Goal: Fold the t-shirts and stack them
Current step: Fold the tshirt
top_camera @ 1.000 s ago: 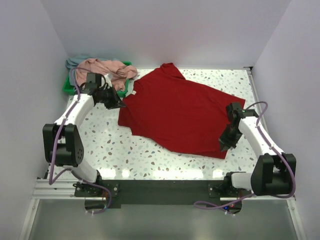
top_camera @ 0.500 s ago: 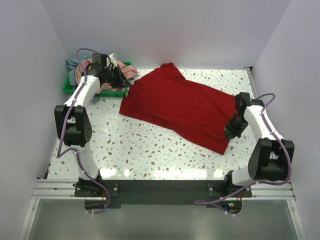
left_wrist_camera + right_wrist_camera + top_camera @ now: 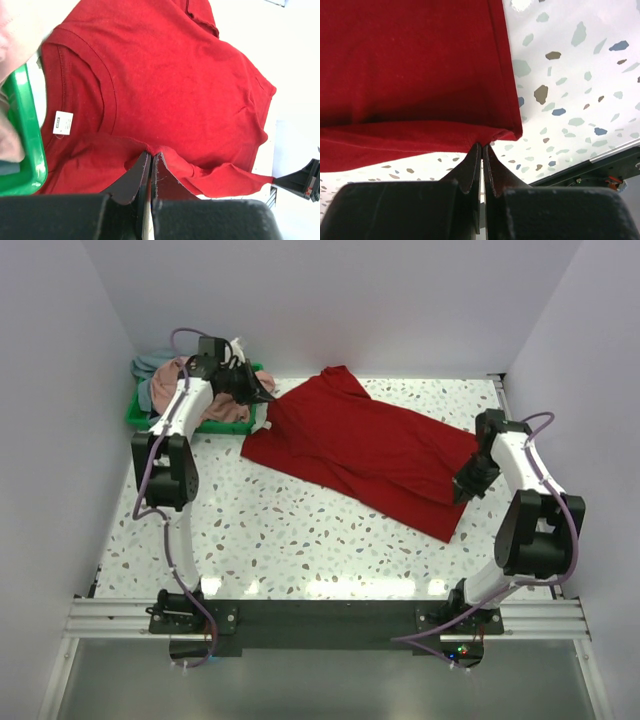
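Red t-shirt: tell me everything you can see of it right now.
The red t-shirt is plain, soft knit cloth with a ribbed collar and a white label inside. It lies spread diagonally on the speckled table, collar end beside the green tray. The left pincer is shut on its edge near the collar, the right pincer on a hem corner, where the cloth doubles over.
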